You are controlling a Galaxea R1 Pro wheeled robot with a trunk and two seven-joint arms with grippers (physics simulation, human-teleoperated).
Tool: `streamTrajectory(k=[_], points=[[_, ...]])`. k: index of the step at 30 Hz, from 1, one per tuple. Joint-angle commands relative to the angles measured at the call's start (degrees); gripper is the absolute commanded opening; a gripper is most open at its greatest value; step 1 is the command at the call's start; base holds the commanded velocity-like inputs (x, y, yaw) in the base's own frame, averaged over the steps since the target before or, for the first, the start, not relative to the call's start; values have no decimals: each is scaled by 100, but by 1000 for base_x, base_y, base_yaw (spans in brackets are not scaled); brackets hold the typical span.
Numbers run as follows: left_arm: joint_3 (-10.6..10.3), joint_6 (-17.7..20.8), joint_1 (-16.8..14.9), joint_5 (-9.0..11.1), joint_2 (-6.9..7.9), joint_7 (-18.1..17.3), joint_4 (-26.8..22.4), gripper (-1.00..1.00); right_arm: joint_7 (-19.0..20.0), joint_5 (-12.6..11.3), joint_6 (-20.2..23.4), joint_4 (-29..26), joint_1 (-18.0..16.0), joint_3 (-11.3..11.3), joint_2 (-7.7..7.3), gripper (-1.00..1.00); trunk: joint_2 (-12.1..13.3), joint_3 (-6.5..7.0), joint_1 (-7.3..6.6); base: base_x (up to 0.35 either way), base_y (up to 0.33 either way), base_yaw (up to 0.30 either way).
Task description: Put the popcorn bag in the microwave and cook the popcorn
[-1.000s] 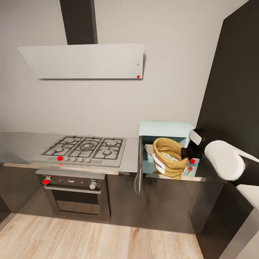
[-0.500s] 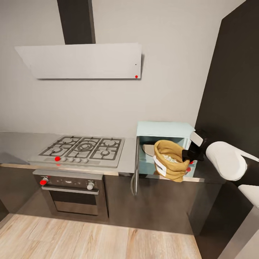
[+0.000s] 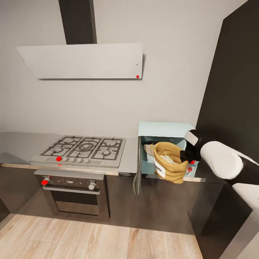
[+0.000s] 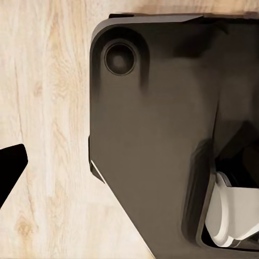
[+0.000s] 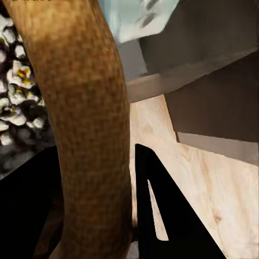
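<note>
Gripping the popcorn bag by its rolled rim, right gripper fingers closed on it, bag tilted at the open microwave mouth. Left gripper: cannot tell.

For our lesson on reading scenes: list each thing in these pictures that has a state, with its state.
Microwave: door open.
Popcorn bag: held off the countertop at the microwave's opening, tilted, mouth open.
Popcorn: inside the bag.
Right hand: shut on the bag's rim.
Oven: door closed.
</note>
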Motion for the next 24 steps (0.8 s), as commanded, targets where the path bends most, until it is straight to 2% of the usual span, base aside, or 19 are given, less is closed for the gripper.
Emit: streamTrajectory(k=[1, 2, 4, 6, 10, 15, 18, 19, 21, 24], points=[[16, -3, -3, 3, -2, 15, -1, 100, -259, 6, 10, -3, -5, -408, 6, -100, -7, -9, 1, 0, 0, 0], [16, -5, -3, 3, -2, 15, -1, 100, -639, 1, 2, -3, -5, -866, 9, -100, -7, -9, 1, 0, 0, 0], [16, -5, -3, 3, -2, 15, -1, 100, -957, -1, -13, -3, -5, -1384, 23, -100, -7, -9, 1, 0, 0, 0], [16, -6, -3, 3, -1, 15, 2, 100, -1091, -2, -156, -3, -5, -1675, 93, -100, -7, -9, 1, 0, 0, 0], [16, -5, -3, 3, -1, 15, -1, 100, -1323, -3, -450, -3, -5, -1782, 138, -100, -7, -9, 1, 0, 0, 0], [16, -1, -3, 3, -1, 15, -1, 100, -1414, -3, -514, -3, -5, -1795, 142, -100, -7, -9, 1, 0, 0, 0], [16, -3, -3, 3, -1, 15, -1, 100, -1538, -3, -795, -3, -5, -1796, 142, -100, -7, -9, 1, 0, 0, 0], [16, 0, -3, 3, -1, 15, -1, 100, -1720, -19, -962, -3, -5, -1803, 146, -100, -7, -9, 1, 0, 0, 0], [16, 1, -3, 3, -1, 15, -1, 100, -1873, -123, -1088, -3, -5, -1844, 161, -100, -7, -9, 1, 0, 0, 0], [16, 2, -3, 3, -2, 15, -1, 100, -2109, -378, -1248, -3, -5, -2096, 168, -100, -7, -9, 1, 0, 0, 0]])
